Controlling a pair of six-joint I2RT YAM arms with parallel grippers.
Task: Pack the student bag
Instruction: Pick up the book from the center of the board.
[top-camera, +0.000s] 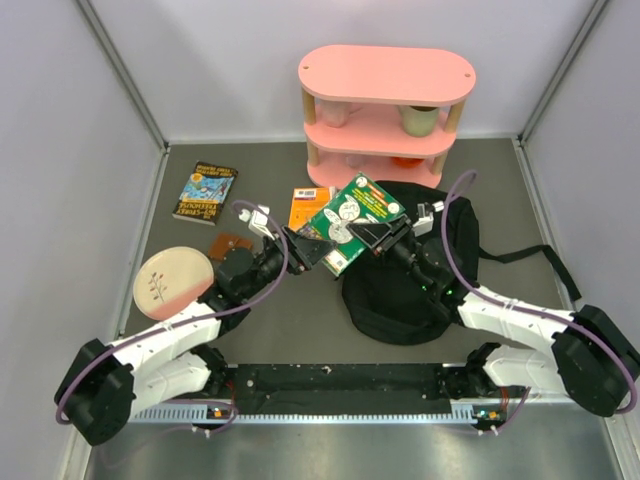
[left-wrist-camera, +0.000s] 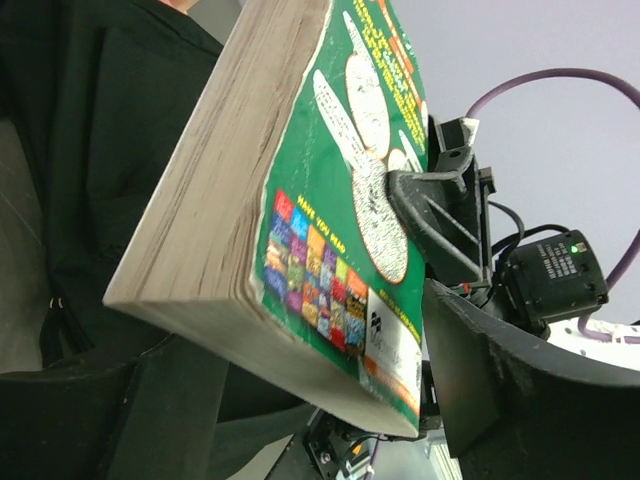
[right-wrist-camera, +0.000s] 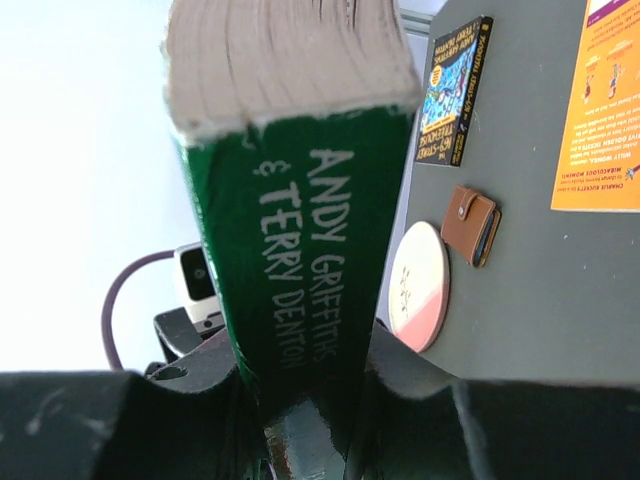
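- Right gripper (top-camera: 375, 238): narrow, clamped across the spine of the green book (top-camera: 352, 215); right wrist view shows both fingers pressing the spine, book lifted off the table (top-camera: 300, 320)
- Left gripper (top-camera: 305, 248): jaws wide, astride the book's free lower corner; left wrist view shows the page block and back cover between the fingers, no firm pinch visible
- Green book: thick paperback, tilted, in the air between the two arms, over the left edge of the student bag (top-camera: 392, 305)
- Student bag: black, slumped on the table right of centre, under the right arm and just in front of the pink shelf (top-camera: 385, 100); straps trail right; cannot tell where the opening is
- Step, my read: two-arm hold or handover of the book before it goes into the bag
- To do well: set the left jaws square on cover plus pages, deep past the corner, so pages don't fan out
- Right should let go only once the left grip is firm, else the heavy book swings
- Bag fabric is floppy, mouth probably needs spreading; feed the book spine first
- Outward: orange book (top-camera: 310, 207), blue book (top-camera: 206, 192), brown wallet (top-camera: 232, 245), plate (top-camera: 172, 282) lie on the table to the left, apart from the bag
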